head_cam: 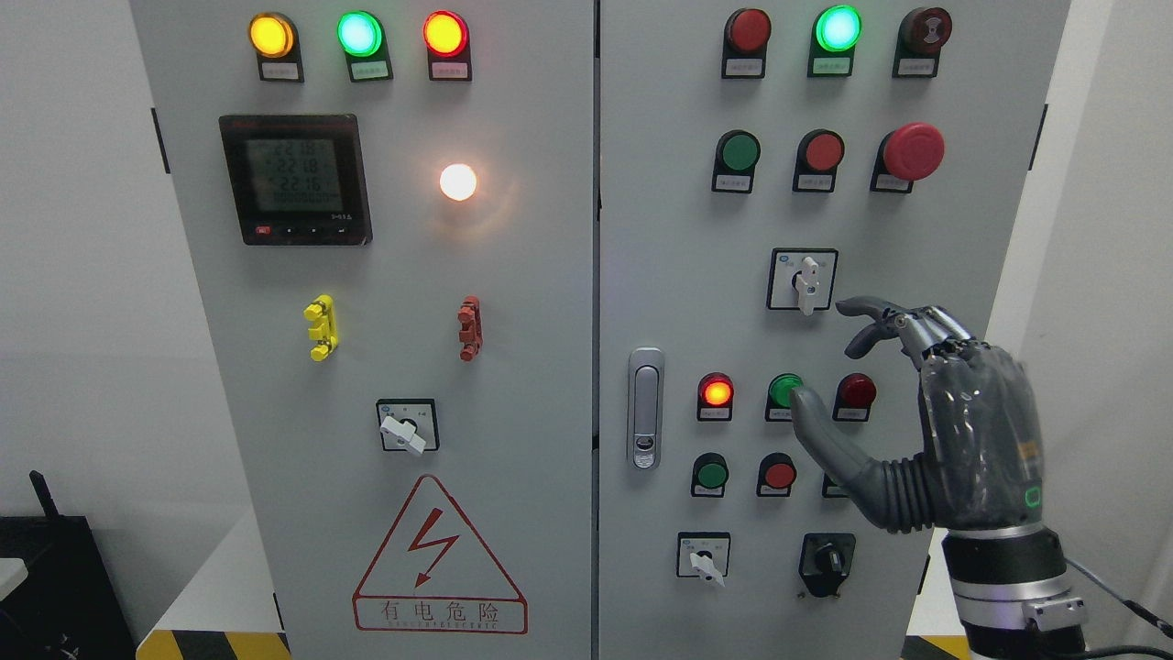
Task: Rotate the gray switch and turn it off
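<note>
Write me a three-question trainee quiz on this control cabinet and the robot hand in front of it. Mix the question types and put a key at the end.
1. True or false: the right hand is gripping the upper rotary switch on the right door.
2. Multiple choice: the lit white lamp sits A) on the left door, right of the meter; B) on the right door, above the door handle; C) below the warning triangle.
3. Fill in: the big mushroom-shaped button at the right is coloured ____.

Key: 1 false, the fingers are spread just below and right of it, not touching. 2 A. 3 red.
</note>
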You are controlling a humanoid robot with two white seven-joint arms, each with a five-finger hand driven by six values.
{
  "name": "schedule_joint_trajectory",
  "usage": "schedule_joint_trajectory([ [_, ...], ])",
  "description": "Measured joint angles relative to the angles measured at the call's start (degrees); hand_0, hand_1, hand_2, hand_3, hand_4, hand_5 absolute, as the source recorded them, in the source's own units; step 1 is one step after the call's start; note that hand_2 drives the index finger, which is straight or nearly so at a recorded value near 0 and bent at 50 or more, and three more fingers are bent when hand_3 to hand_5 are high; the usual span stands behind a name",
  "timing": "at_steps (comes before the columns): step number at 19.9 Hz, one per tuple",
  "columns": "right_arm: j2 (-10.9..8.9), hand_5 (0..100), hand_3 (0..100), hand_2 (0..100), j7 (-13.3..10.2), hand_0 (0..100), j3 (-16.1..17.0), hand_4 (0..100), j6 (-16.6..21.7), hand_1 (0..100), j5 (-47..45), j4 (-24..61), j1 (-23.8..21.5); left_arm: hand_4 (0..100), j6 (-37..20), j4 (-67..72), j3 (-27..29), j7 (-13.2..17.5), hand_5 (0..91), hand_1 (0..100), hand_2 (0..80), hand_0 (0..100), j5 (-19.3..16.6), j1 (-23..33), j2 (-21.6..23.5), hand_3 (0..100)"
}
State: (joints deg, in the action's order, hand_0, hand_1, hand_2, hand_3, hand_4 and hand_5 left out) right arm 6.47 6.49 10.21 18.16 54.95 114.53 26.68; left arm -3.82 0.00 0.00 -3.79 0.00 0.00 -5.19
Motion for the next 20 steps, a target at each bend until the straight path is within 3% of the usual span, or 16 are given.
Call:
schedule_joint_trajectory([
  [5,-0.19,0,9,12,0.4,24,1.0,0,1.7,29,-0.1,0.4,-1.0,0,0.0,0.0,0.0,0.0,0.0,39,0.0,12,0.0,0.0,0.0,0],
  [20,-0.56,0,10,12,0.5,23,2.3,0,1.9,34,-0.1,0.9,-3.1,0,0.0,0.0,0.0,0.0,0.0,39,0.0,12,0.0,0.0,0.0,0],
])
